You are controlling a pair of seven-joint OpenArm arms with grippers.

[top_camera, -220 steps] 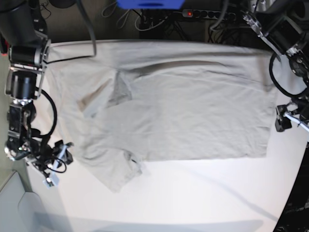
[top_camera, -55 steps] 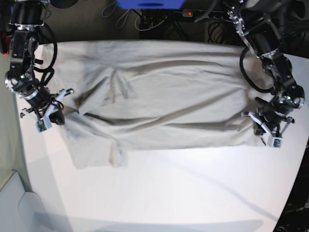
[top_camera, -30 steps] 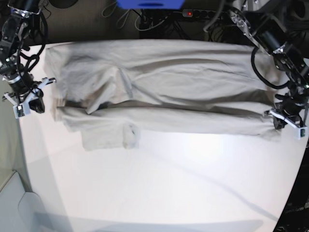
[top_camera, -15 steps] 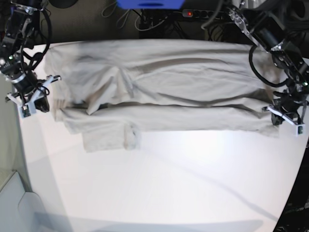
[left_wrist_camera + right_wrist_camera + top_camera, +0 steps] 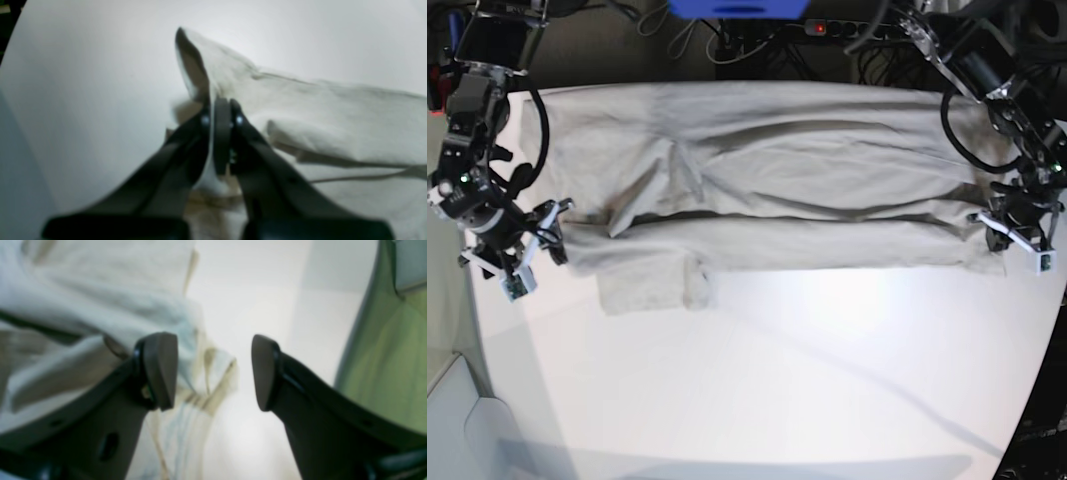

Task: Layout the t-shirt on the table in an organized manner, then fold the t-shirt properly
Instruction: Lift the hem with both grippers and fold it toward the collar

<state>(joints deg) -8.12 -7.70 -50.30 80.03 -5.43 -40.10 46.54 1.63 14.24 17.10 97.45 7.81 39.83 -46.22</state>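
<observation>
- The plain light grey-beige cotton t-shirt (image 5: 777,190) lies across the far half of the large smooth white desk (image 5: 807,380), stretched wide from side to side, its near long edge doubled over the body in one lengthwise fold.
- Judgement: layout looks roughly done and the first fold is in place. One short sleeve (image 5: 652,290) pokes out past the fold line near the right arm's end, creases cross the chest, and the cross folds remain.
- The left gripper (image 5: 218,113) has its jaws pinched tight on a raised corner of cloth at the shirt's end.
- The right gripper (image 5: 213,371) stands with jaws wide apart and nothing between them; bunched hem lies just under and beside one finger (image 5: 160,370).
- The base view alone shows the whole garment, the fold line and both arms at opposite ends.
- The wrist views alone settle the jaws: one clamped on cloth, one released. The base view is too small for that.
</observation>
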